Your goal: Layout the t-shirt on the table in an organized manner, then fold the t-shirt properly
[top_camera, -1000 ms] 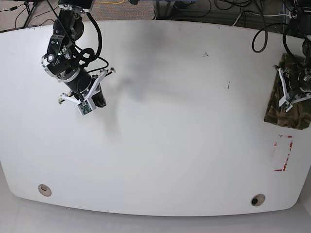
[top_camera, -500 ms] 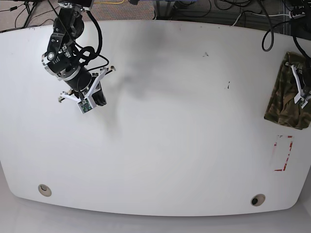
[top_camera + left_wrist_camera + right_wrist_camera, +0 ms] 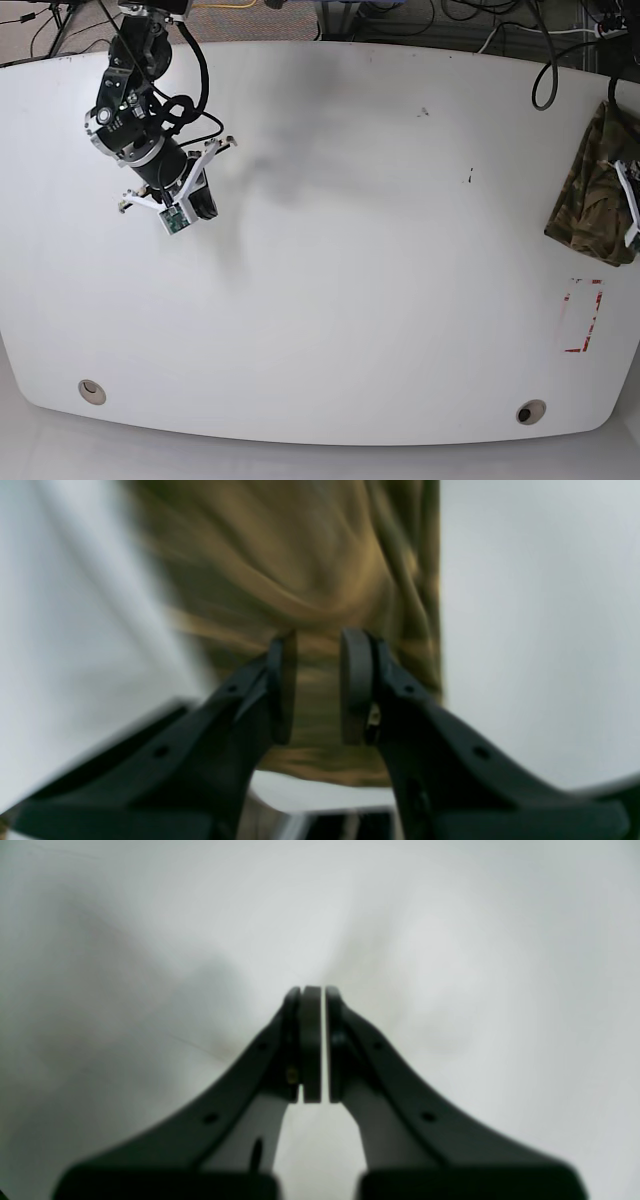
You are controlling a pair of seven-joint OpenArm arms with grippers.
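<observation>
At the table's (image 3: pixel 330 250) far edge on the left arm's side, the camouflage t-shirt (image 3: pixel 590 205) sits bunched and folded-looking. Left gripper (image 3: pixel 316 685) pads stand apart w/ cloth showing between; can't tell if it's gripped. Right gripper (image 3: pixel 314 1045) closed, empty, over bare white top. Risk: shirt slides off the edge if dragged outward. No containers in view.
</observation>
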